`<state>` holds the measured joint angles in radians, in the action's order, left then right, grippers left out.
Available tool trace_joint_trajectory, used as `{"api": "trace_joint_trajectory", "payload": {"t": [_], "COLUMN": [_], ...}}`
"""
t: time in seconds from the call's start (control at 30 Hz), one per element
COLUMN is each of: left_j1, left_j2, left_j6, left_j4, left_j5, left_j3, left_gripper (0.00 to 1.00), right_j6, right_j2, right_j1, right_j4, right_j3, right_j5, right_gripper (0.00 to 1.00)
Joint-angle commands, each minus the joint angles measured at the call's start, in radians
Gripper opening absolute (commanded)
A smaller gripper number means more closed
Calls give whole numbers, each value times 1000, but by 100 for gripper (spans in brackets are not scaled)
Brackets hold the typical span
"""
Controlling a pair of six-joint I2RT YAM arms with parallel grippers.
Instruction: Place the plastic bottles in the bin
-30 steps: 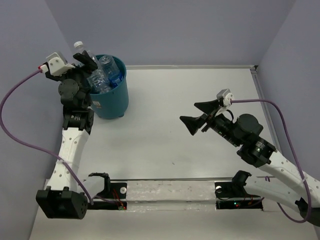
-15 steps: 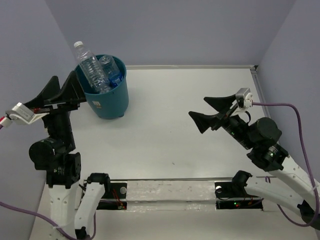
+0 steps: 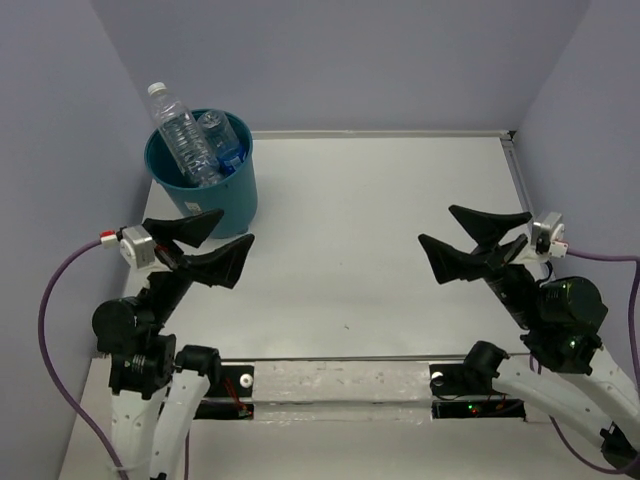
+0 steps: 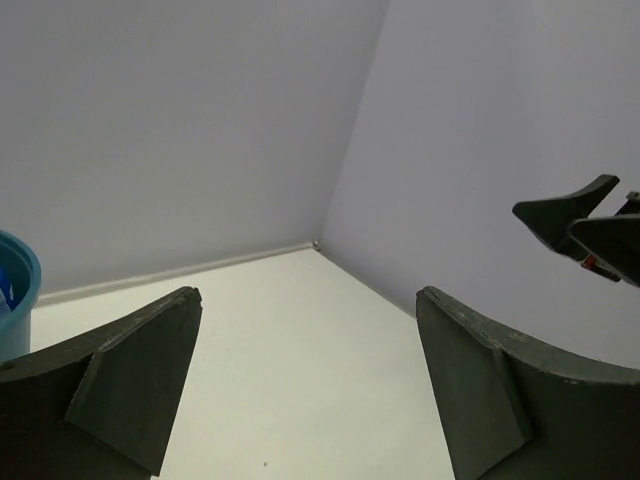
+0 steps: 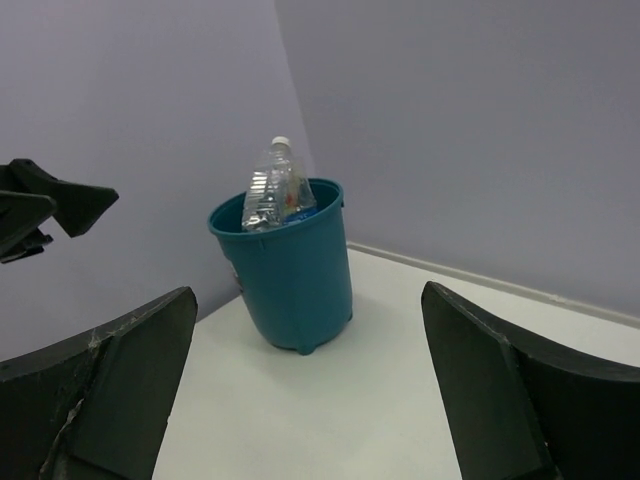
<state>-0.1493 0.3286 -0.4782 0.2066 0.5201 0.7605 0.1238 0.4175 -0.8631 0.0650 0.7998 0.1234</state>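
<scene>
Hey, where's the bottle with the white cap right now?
In the top view, the white-capped bottle stands tilted in the bin at the far left of the table, neck above the rim, beside a blue-labelled bottle.

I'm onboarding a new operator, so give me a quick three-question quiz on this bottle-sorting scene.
1. True or false: the left tool holds nothing.
2. Where is the white-capped bottle? A) lying beside the bin B) standing in the bin, its neck above the rim C) clamped in a tool
3. Fill in: the right tool, like the left, has its jaws ____.
Key: 1 true; 2 B; 3 open.
</scene>
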Motion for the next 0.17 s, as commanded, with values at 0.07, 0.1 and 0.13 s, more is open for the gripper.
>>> {"api": "trace_joint_trajectory", "payload": {"t": [0.07,0.1,0.13], "left_j1": [-3,-3,-3], "left_j2": [-103,-115,-129], "left_j6": [42,46,52], "left_j4": [-36,-45,-49], "left_j5": [8,-5,-11], "left_j3": [-87,-105,-113], "left_gripper": [99,99,99], "right_j6": [-58,-64,-69], "right_j2": [29,58,75], "right_j1": [1,1,1], "right_j4": [47,47,47], "right_j3": [2,13,38], "right_j5": [47,44,42], "right_gripper": [100,100,100]}}
